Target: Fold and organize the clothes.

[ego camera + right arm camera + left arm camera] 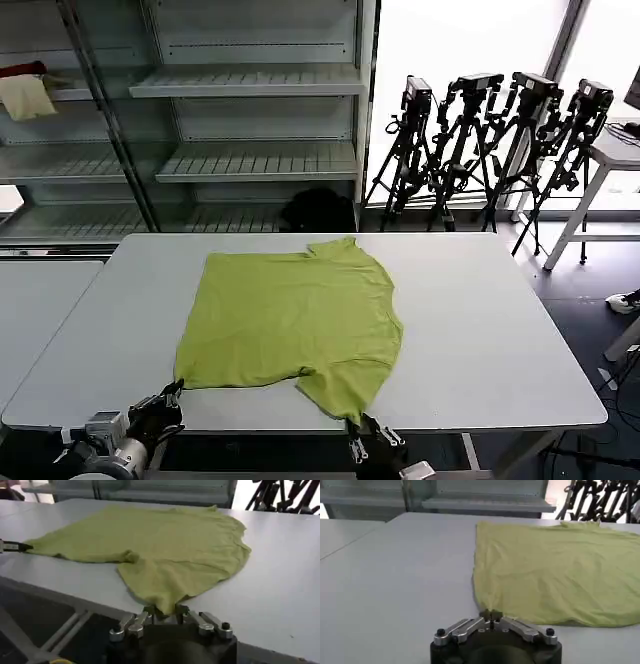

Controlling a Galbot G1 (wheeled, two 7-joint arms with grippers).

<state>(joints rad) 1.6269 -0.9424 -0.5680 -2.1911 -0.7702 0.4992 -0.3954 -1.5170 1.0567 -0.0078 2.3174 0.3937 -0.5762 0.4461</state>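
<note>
Both grippers pinch the near side of a lime-green T-shirt on a white table.

At the table's near edge, the left gripper (176,392) has its jaws closed on the shirt's near-left corner, and the right gripper (356,426) is clamped on the lowest fold of the sleeve. The lime-green T-shirt (290,320) lies mid-table (500,330), partly folded, collar toward the right. Beyond stand metal shelves (250,160) and black tripods (490,150).

Tripods (480,150) (by window), metal shelving (250,110)
</note>
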